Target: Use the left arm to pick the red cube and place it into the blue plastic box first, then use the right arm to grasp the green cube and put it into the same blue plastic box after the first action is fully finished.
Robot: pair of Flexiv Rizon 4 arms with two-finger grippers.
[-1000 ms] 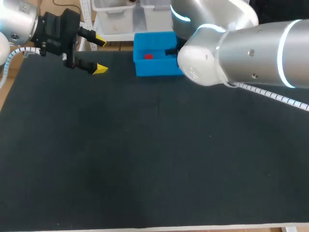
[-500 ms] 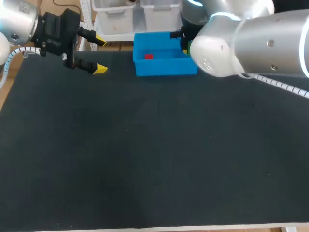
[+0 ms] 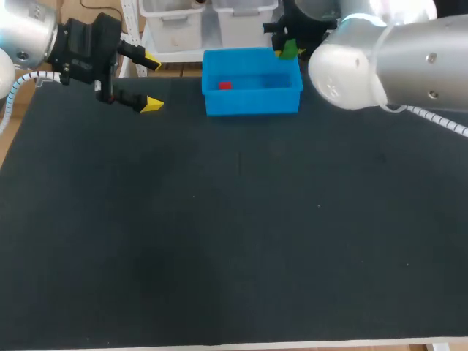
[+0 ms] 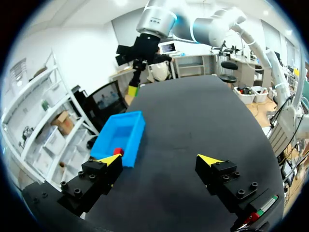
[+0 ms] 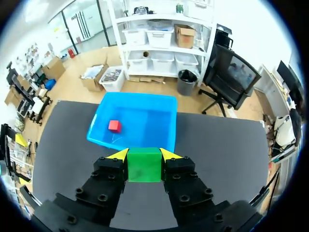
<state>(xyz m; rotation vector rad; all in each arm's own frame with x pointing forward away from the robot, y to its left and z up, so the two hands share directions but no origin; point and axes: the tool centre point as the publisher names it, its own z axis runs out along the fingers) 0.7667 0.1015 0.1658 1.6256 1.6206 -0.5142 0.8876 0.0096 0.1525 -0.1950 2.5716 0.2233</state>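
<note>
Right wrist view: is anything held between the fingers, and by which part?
The green cube, clamped by two opposite side faces between the fingers of the right gripper. The left gripper is open and holds nothing.

— Head view?
— High behind the table (image 3: pixel 219 241), looking down; box (image 3: pixel 252 102) at 12 o'clock.
— Wrists?
— Both face the box: left from afar, box at 8 o'clock; right close above it.

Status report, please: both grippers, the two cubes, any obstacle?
Left gripper open, empty. Right gripper shut on green cube, close by blue plastic box. Red cube already inside it. No obstacle seen.
</note>
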